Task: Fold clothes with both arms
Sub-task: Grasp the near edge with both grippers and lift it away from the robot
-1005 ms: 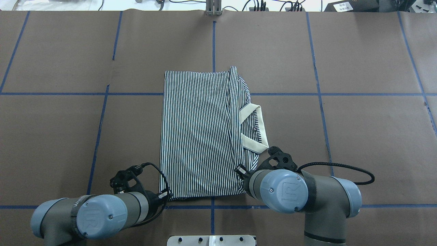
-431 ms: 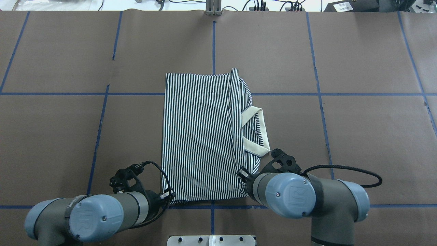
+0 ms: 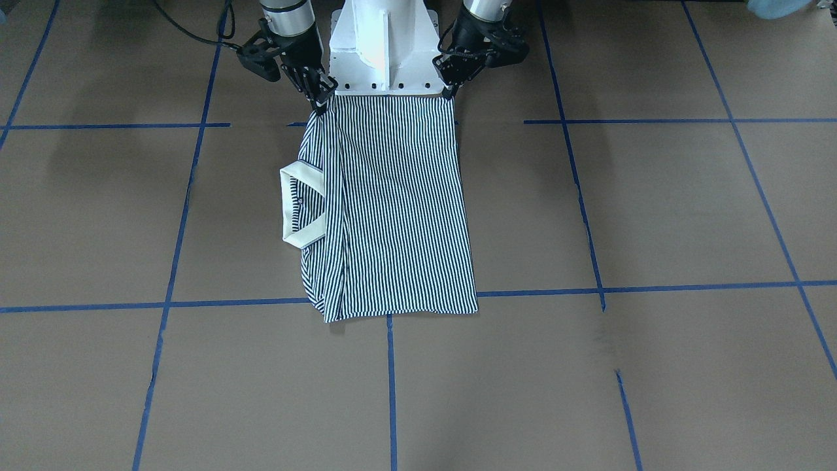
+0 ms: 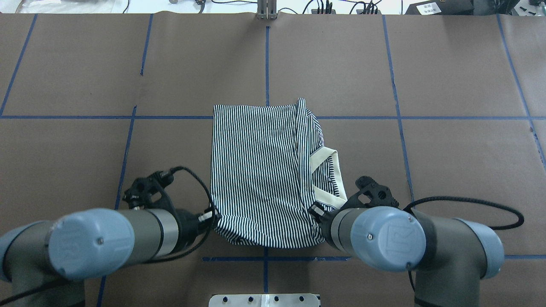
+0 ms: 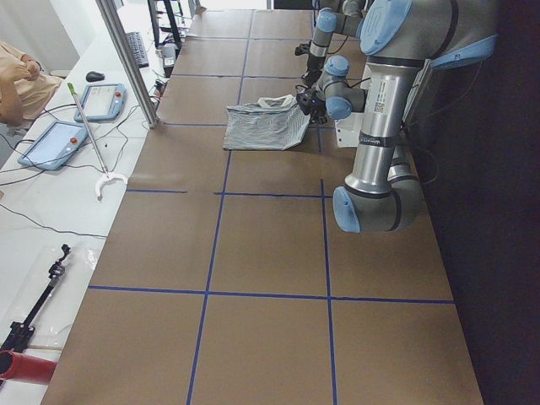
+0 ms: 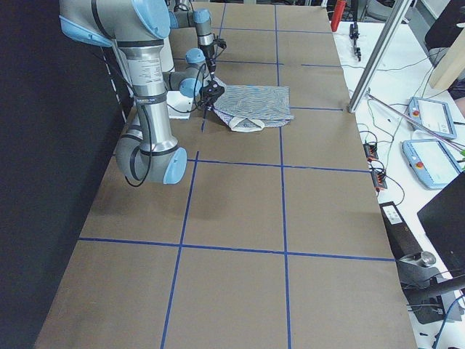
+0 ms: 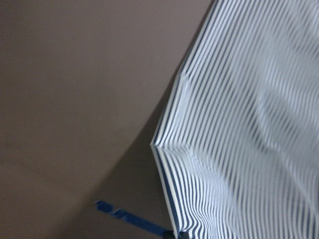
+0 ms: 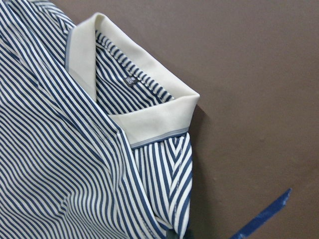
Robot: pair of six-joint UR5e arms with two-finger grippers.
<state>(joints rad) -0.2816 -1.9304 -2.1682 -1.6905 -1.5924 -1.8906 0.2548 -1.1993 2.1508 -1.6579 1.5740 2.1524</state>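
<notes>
The striped polo shirt (image 4: 256, 170) lies folded lengthwise at the table's middle, its cream collar (image 4: 335, 170) sticking out on my right side. My left gripper (image 4: 212, 216) is shut on the shirt's near left corner. My right gripper (image 4: 318, 211) is shut on the near right corner, just below the collar. Both corners are raised off the table, so the near hem sags between them. In the front-facing view the left gripper (image 3: 448, 91) and right gripper (image 3: 322, 104) hold that hem by the base, with the shirt (image 3: 392, 209) trailing away flat. The right wrist view shows the collar (image 8: 149, 114) close up.
The brown table (image 4: 448, 170) carries a grid of blue tape lines (image 4: 401, 128). The robot's white base plate (image 3: 382, 59) sits right behind the raised hem. A metal post (image 4: 266, 10) stands at the far edge. Tablets (image 5: 59, 139) and cables lie on a side bench.
Both arms have drawn back toward the base and risen, lifting the near hem. The shirt has slid toward me, so its far edge lies closer than before.
</notes>
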